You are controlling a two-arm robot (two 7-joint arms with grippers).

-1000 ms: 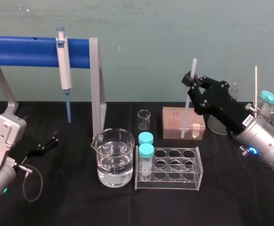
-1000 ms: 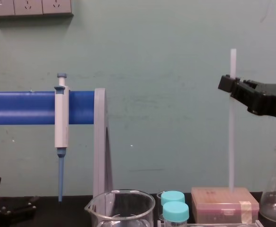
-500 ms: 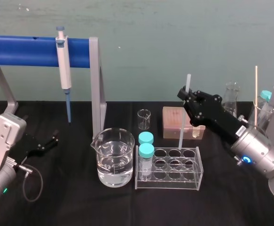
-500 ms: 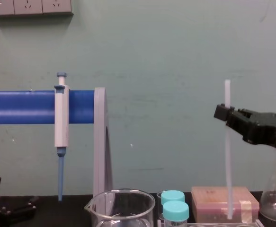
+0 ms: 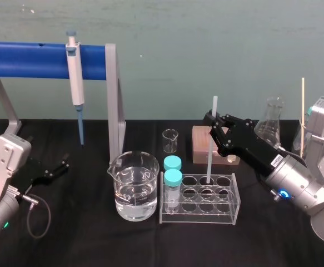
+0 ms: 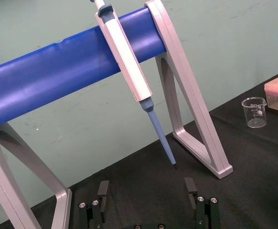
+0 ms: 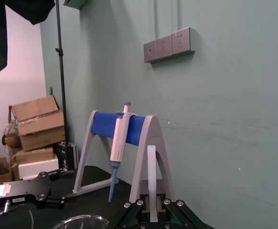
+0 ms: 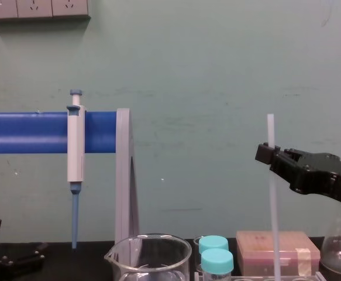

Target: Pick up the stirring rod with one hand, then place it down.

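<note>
The stirring rod (image 5: 209,161) is a thin translucent white stick held upright, tilted slightly. My right gripper (image 5: 212,124) is shut on its upper part, with a short length sticking out above the fingers. Its lower end is at the middle hole in the back row of the clear tube rack (image 5: 228,214). In the chest view the rod (image 8: 271,222) runs down from the black gripper (image 8: 265,156). In the right wrist view the rod (image 7: 151,181) stands between the fingers. My left gripper (image 5: 51,170) is parked low on the left, and the left wrist view shows its fingers (image 6: 103,190) apart.
A beaker of water (image 5: 133,186) stands left of the rack, with two teal-capped vials (image 5: 173,179) in the rack's left end. Behind are a small beaker (image 5: 170,141), a pink box (image 5: 200,146) and a flask (image 5: 273,119). A pipette (image 5: 75,78) hangs on the blue stand (image 5: 28,60).
My right gripper has come down and to the left with the rod, from above the pink box to the rack. The left arm has not moved.
</note>
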